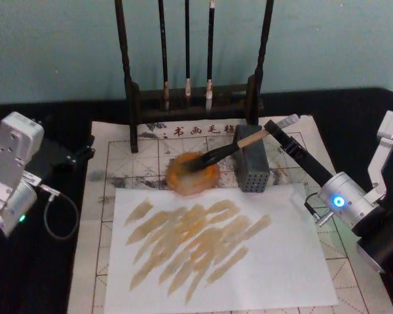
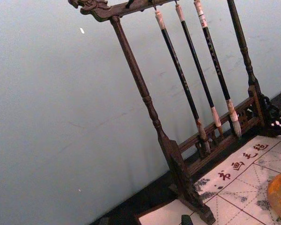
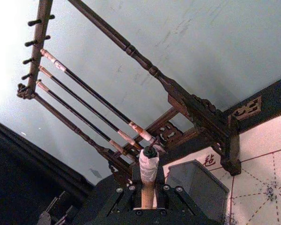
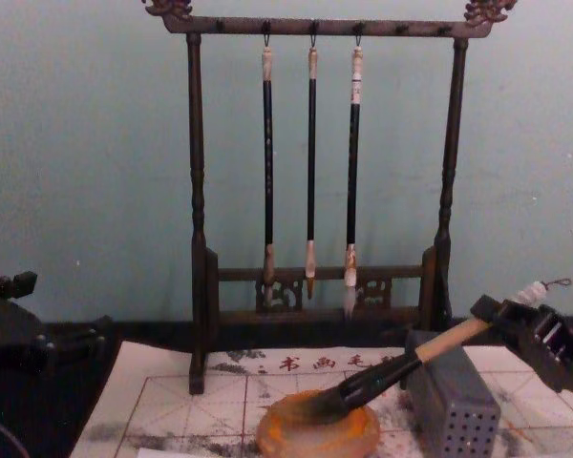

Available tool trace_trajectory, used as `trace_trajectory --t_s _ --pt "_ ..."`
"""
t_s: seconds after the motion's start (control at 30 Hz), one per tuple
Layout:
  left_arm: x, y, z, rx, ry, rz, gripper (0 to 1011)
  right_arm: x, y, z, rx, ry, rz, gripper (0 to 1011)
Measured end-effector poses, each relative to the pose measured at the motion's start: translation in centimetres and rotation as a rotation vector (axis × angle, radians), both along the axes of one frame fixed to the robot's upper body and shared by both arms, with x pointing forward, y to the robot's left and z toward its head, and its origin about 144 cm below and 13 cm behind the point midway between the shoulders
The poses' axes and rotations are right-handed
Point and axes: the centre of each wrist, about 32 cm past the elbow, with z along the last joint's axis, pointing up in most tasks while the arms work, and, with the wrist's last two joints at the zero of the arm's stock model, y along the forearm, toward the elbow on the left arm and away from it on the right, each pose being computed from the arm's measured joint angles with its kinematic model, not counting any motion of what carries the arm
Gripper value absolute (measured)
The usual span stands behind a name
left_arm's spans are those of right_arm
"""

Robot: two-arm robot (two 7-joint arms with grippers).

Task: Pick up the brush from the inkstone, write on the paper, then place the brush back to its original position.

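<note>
Nearest me lies a white sheet [image 1: 268,275], covered across its middle with slanting tan strokes [image 1: 196,242]. Those strokes were there already, and the step in hand is picking up the brush. The sheet sits on the paper [image 1: 147,157], whose grid and red characters show beyond its far edge.

Just past the sheet is the inkstone [image 1: 206,182], with the grey perforated block [image 1: 252,171] beside it on my right. The brush [image 1: 239,144] runs on a diagonal: its black bristles are down in the inkstone, and its pale handle climbs back and to the right over the block. It looks to clear the block's top edge or rest on it; the chest view is too dim there for me to say which.

The right gripper [image 1: 275,132] is clamped on the handle near the wrapped white end, reaching in from the right the near side, across the handle at a wide angle. The wrist view shows the handle pinched between its fingers [image 3: 131,199]. To lift it, I think I should keep the jaws shut and go up, keeping off the block.

The left gripper [image 1: 75,156] is parked well off at the left edge of the paper.

Farthest back, the dark wooden rack [image 4: 198,239] holds three thin brushes [image 4: 311,162]. Its right post stands close behind the brush's corded end, so there is little room to go forward.
</note>
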Motion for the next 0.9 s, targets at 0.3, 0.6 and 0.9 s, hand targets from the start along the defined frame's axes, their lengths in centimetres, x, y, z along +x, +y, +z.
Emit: trace_trajectory --t_s 0.3,0.6,0.9 --pt "0.00 0.00 0.00 0.000 0.000 0.000 1001 0.00 0.00 0.00 0.000 0.000 0.000 179" --pt "0.00 0.00 0.00 0.000 0.000 0.000 1001 0.01 -0.05 0.08 0.000 -0.002 0.003 181" --pt "0.00 0.00 0.00 0.000 0.000 0.000 1001 0.02 -0.35 0.85 0.018 -0.018 0.021 179"
